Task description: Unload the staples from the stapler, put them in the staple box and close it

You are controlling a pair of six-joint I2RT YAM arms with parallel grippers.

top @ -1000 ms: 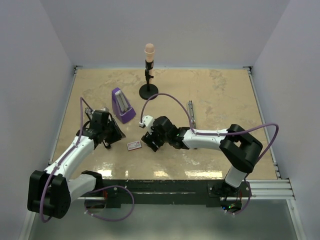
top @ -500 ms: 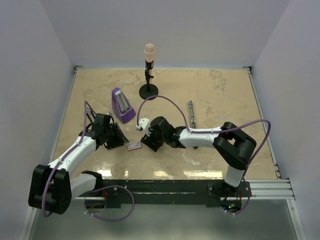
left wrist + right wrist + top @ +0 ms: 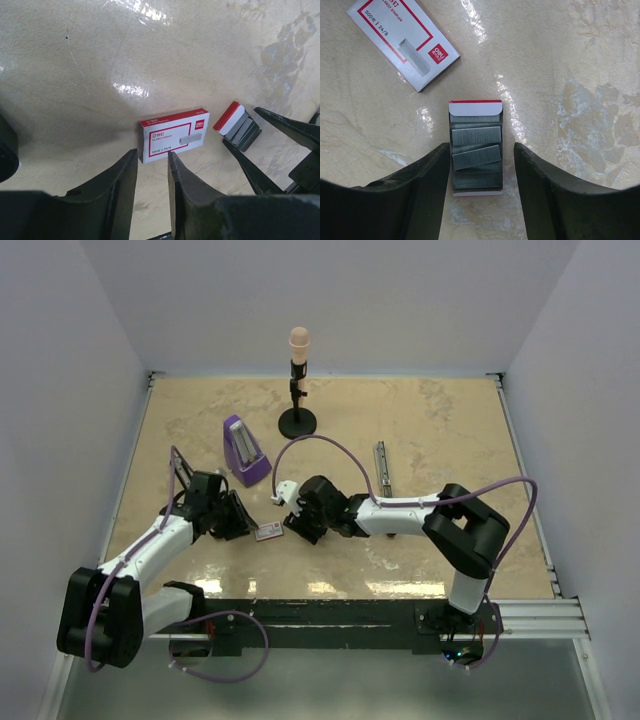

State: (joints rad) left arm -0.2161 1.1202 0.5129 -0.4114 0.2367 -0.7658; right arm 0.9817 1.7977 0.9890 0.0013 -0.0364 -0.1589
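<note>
The stapler (image 3: pixel 381 466) lies flat on the desk (image 3: pixel 450 420), a little right of centre, its near end under the right arm. From above it is only a thin dark bar, too small to tell whether it is loaded.

Both arms meet left of centre, towards the near edge. The right gripper (image 3: pixel 481 147) hangs over a small open tray (image 3: pixel 475 106). Its jaws stand apart, one on each side of the tray. The left one sits right at the tray's edge, the right one shows a strip of bare desk beside it, and nothing is clamped. Inside the tray lie the staples (image 3: pixel 475 136), grey ridged strips stacked a bit askew, the lowest partly covered by those above.

Just beside the tray lies a red-and-white box (image 3: pixel 172 134), its print too fine to read in full. The left gripper (image 3: pixel 152 154) points at the box's near edge. Its jaws are released with a narrow gap between them, holding nothing. Its wrist view cuts off the tray's far side behind the other arm's dark fingers (image 3: pixel 280 127).

Near the far edge stand a purple wedge (image 3: pixel 243 450) and a black stand (image 3: pixel 297 390).
</note>
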